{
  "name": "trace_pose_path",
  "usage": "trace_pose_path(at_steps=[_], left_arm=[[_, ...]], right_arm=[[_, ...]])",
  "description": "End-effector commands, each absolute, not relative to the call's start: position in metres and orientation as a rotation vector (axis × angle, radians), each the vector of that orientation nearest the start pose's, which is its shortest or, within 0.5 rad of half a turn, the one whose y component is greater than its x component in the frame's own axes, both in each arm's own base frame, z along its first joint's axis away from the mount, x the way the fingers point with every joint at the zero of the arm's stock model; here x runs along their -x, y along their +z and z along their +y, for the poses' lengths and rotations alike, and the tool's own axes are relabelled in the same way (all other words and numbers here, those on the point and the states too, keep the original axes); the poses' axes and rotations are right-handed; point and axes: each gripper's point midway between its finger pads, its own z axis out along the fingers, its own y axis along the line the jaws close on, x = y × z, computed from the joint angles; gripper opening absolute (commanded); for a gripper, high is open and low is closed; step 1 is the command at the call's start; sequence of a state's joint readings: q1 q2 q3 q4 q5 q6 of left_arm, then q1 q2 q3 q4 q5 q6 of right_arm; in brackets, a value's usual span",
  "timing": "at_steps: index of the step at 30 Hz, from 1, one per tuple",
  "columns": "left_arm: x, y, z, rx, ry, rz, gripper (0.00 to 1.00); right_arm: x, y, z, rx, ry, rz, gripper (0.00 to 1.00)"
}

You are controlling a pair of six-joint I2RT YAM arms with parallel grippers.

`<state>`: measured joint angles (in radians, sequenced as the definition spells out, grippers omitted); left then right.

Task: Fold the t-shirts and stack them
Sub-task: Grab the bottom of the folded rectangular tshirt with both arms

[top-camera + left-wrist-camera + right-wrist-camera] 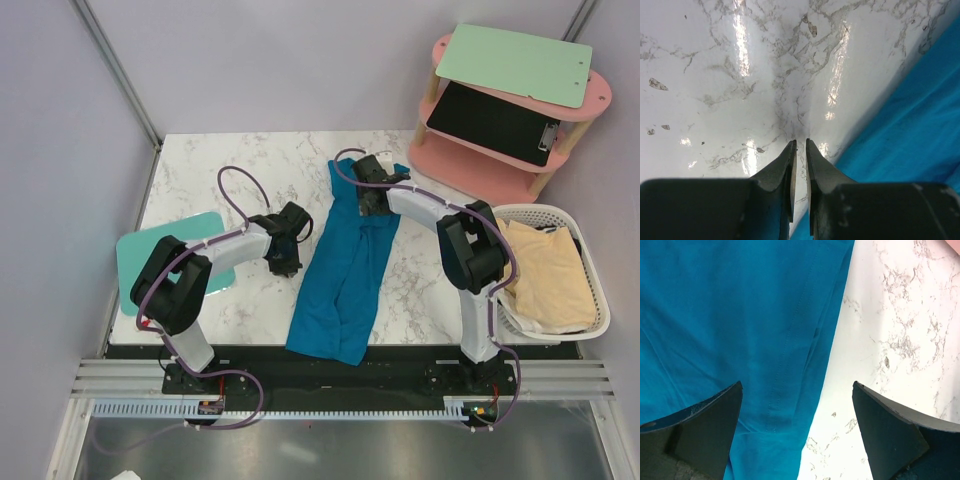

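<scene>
A deep teal-blue t-shirt [345, 265] lies as a long narrow strip down the middle of the marble table, its lower end hanging over the near edge. My left gripper [284, 262] is shut and empty just left of the shirt's left edge; in the left wrist view [801, 142] its fingers hover over bare marble with the blue cloth [910, 120] to the right. My right gripper [368, 205] is open above the shirt's upper part; in the right wrist view [797, 385] it straddles the shirt's right edge [740, 320]. Pale cream-yellow shirts [545, 275] lie in the basket.
A white mesh basket [598, 300] stands at the table's right edge. A mint-green board [145, 260] lies at the left edge under my left arm. A pink shelf unit [590, 95] at the back right carries another green board [515, 62] and a black clipboard [495, 122].
</scene>
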<state>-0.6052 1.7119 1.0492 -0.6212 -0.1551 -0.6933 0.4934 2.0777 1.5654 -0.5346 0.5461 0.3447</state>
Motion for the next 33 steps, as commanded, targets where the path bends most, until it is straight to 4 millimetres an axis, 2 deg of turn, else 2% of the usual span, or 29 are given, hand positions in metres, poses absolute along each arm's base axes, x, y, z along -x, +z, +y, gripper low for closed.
trace_pose_path(at_steps=[1, 7, 10, 15, 16, 17, 18, 19, 20, 21, 22, 23, 24, 25, 26, 27, 29, 31, 33], left_arm=[[-0.276, 0.029, -0.184, 0.125, -0.079, 2.773, 0.20], [-0.277, 0.033, -0.184, 0.117, -0.084, 2.763, 0.21], [-0.279, 0.039, -0.185, 0.113, -0.096, 2.748, 0.23], [-0.286, 0.054, -0.187, 0.099, -0.116, 2.706, 0.30], [-0.287, 0.057, -0.187, 0.100, -0.118, 2.699, 0.31], [-0.288, 0.061, -0.187, 0.102, -0.120, 2.691, 0.32], [-0.289, 0.063, -0.186, 0.099, -0.117, 2.686, 0.32], [-0.290, 0.067, -0.186, 0.102, -0.118, 2.681, 0.32], [-0.291, 0.068, -0.185, 0.102, -0.109, 2.677, 0.33], [-0.291, 0.071, -0.184, 0.103, -0.110, 2.672, 0.33], [-0.293, 0.075, -0.184, 0.105, -0.115, 2.663, 0.33], [-0.294, 0.076, -0.182, 0.112, -0.107, 2.659, 0.33], [-0.294, 0.080, -0.181, 0.111, -0.111, 2.652, 0.33], [-0.296, 0.083, -0.182, 0.111, -0.117, 2.643, 0.33], [-0.298, 0.085, -0.181, 0.112, -0.116, 2.639, 0.34], [-0.298, 0.086, -0.181, 0.108, -0.114, 2.636, 0.34], [-0.301, 0.091, -0.181, 0.105, -0.116, 2.625, 0.34], [-0.303, 0.093, -0.182, 0.100, -0.122, 2.621, 0.34], [-0.304, 0.093, -0.183, 0.093, -0.123, 2.623, 0.35]], right_arm=[[-0.446, 0.062, 0.149, -0.033, -0.366, 2.429, 0.98], [-0.433, 0.038, 0.130, -0.062, -0.435, 2.482, 0.98], [-0.434, 0.038, 0.133, -0.047, -0.406, 2.480, 0.98], [-0.455, 0.040, 0.151, -0.009, -0.333, 2.464, 0.98], [-0.457, 0.027, 0.153, 0.019, -0.343, 2.488, 0.98], [-0.466, 0.030, 0.158, 0.024, -0.328, 2.481, 0.98], [-0.467, 0.016, 0.161, 0.041, -0.337, 2.512, 0.98], [-0.469, 0.011, 0.164, 0.060, -0.339, 2.525, 0.98], [-0.479, 0.016, 0.171, 0.062, -0.316, 2.513, 0.98], [-0.480, 0.004, 0.172, 0.077, -0.325, 2.537, 0.98], [-0.483, 0.001, 0.175, 0.086, -0.324, 2.539, 0.98], [-0.493, 0.008, 0.181, 0.089, -0.309, 2.521, 0.98], [-0.496, -0.003, 0.183, 0.102, -0.308, 2.537, 0.98], [-0.498, -0.004, 0.186, 0.115, -0.307, 2.538, 0.98], [-0.510, 0.005, 0.192, 0.108, -0.288, 2.511, 0.98], [-0.513, -0.002, 0.194, 0.118, -0.290, 2.517, 0.98], [-0.530, 0.009, 0.202, 0.116, -0.262, 2.476, 0.98], [-0.537, 0.003, 0.209, 0.152, -0.244, 2.479, 0.98], [-0.546, 0.013, 0.217, 0.154, -0.208, 2.454, 0.98]])
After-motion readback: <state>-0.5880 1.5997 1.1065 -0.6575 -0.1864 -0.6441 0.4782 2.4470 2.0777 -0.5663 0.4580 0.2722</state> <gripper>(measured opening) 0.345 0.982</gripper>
